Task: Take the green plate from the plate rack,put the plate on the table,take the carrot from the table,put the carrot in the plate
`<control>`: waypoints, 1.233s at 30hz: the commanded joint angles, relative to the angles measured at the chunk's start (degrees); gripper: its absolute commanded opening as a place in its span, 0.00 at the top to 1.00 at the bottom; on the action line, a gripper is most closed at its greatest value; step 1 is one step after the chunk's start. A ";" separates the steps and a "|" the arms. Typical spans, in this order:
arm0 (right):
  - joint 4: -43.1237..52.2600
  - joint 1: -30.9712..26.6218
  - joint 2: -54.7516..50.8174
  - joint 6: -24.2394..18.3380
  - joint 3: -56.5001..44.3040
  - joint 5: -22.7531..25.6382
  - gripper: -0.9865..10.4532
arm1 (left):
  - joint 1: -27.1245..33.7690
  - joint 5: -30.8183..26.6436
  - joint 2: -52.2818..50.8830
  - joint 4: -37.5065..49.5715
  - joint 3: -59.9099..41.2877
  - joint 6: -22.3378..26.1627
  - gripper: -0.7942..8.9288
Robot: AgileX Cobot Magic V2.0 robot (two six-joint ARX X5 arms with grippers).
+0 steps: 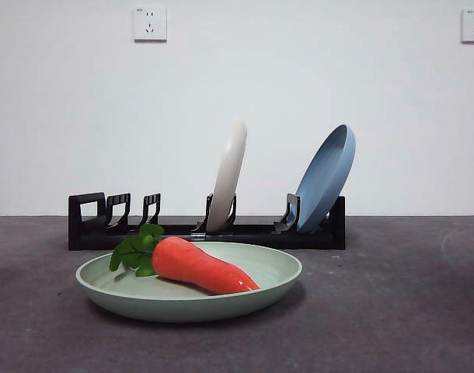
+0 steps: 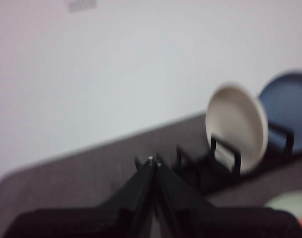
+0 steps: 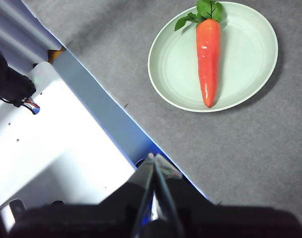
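Orange carrot (image 1: 200, 266) lies lengthwise in the green plate (image 1: 280, 268). Both grippers, left (image 2: 154, 161) and right (image 3: 154, 157), sit clenched, empty, well away.

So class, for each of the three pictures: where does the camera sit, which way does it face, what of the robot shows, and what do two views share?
Front view: low, at table height, facing the wall; the carrot in the green plate before the plate rack; no robot visible.
Left wrist view: behind the shut left gripper, facing the rack and its cream-white plate.
Right wrist view: high, looking down past the shut right gripper at the table.
Shared: front and right wrist views both show carrot and plate.
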 commanded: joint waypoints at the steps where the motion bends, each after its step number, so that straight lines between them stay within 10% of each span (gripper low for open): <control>1: 0.17 0.13 -0.09 0.33 0.04 0.15 0.91 | 1.33 0.15 -4.09 1.09 -6.27 -1.75 0.92; 37: 0.17 0.13 -0.09 0.33 0.04 0.15 0.91 | 2.64 -2.84 -14.97 -3.63 -21.84 -6.60 0.92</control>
